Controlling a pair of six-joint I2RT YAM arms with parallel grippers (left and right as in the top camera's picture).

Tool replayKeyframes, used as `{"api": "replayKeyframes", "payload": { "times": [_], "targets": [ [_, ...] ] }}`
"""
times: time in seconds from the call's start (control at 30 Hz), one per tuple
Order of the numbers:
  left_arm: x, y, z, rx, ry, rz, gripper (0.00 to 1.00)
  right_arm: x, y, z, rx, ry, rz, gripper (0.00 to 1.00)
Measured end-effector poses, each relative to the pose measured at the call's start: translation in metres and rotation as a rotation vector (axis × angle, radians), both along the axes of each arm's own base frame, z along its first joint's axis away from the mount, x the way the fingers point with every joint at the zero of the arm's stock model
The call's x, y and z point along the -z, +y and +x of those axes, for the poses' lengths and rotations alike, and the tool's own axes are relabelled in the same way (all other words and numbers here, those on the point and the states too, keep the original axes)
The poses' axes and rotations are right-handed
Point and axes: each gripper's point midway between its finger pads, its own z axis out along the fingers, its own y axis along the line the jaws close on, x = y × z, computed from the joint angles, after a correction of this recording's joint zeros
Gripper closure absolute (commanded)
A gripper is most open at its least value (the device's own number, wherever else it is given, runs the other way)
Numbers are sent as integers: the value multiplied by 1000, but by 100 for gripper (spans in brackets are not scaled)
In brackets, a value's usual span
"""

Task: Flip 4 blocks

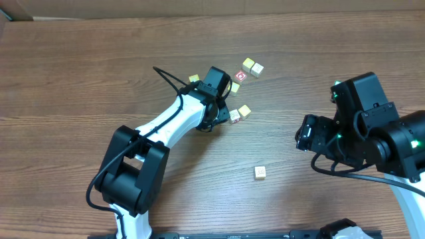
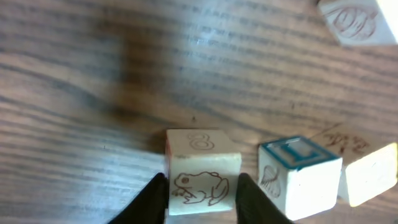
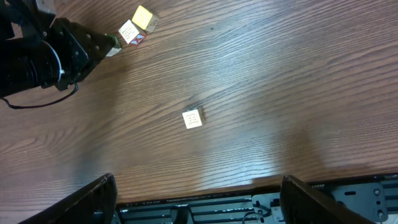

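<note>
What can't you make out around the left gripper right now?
- Left wrist: whether the left gripper presses the frog block.
- Overhead: that block, hidden under the wrist.
- Left wrist: top-right block, cropped by the corner.
- Overhead: lone block, print too small.

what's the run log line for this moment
left claw: shut on frog block | right claw: open, empty | lone block: apart, untouched

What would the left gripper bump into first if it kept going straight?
The frog block. It already sits between the jaws of the left gripper. Past the block only bare table shows, though depth is hard to judge here.
</note>
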Motion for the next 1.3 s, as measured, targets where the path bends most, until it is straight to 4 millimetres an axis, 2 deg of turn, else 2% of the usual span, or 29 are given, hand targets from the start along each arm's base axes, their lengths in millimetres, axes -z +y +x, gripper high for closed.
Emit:
{"api": "replayKeyframes", "payload": {
  "times": [0.13, 0.27, 0.4, 0.6, 0.73, 0.9, 1.03, 1.13, 1.2, 1.3],
  "targets": [
    [-6, 9, -10, -10, 79, 7, 83, 0, 0, 0, 0, 0, 0, 16],
    [-20, 21, -11, -27, 129, 23, 96, 0, 0, 0, 0, 0, 0, 16],
    [-33, 27, -12, -25, 154, 38, 96, 0, 0, 0, 0, -1, 0, 16],
    [-37, 31, -38, -3, 235, 82, 96, 0, 0, 0, 0, 0, 0, 16],
    [-64, 18, -53, 56, 185, 94, 95, 0, 0, 0, 0, -1, 0, 16],
    [-120, -8, -84, 178, 34, 102, 95, 0, 0, 0, 0, 0, 0, 16],
    [-145, -17, -106, 217, -35, 99, 95, 0, 0, 0, 0, 0, 0, 16],
    [-139, -13, -119, 203, -28, 112, 95, 0, 0, 0, 0, -1, 0, 16],
    [-120, -11, -127, 197, 1, 128, 96, 0, 0, 0, -1, 0, 0, 16],
    [-85, -18, -140, 211, 32, 104, 96, 0, 0, 0, 0, -2, 0, 16]
  ]
}}
